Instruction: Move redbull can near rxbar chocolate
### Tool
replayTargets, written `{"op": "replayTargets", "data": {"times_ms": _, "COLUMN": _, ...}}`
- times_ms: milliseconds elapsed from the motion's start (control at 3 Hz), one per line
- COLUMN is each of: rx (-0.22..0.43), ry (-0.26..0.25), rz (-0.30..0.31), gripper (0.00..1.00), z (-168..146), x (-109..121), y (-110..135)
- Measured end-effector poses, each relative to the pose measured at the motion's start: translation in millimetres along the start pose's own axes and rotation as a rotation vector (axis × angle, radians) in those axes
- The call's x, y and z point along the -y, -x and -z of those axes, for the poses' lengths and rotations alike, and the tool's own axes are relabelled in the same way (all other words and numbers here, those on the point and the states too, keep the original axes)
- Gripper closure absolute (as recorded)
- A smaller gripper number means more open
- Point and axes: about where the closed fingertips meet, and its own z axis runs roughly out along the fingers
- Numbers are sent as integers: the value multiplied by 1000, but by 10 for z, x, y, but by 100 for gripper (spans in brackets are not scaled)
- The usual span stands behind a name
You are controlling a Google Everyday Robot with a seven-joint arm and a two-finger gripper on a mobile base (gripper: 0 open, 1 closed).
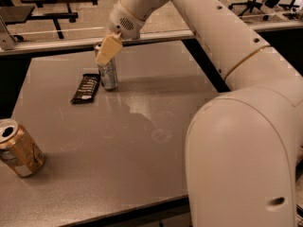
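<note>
We see the cream end effector (108, 48) near the grey counter (142, 141) far edge, opening at the top of the tall slim silver metal can (109, 74), which stands upright just beside the flat black wrapped bar (85, 88)
</note>
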Motion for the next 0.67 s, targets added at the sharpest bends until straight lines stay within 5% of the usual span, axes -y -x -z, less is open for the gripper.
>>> {"op": "replayTargets", "data": {"times_ms": 667, "rx": -29, "ry": 28, "rz": 11, "gripper": 30, "z": -142, "x": -41, "y": -53}}
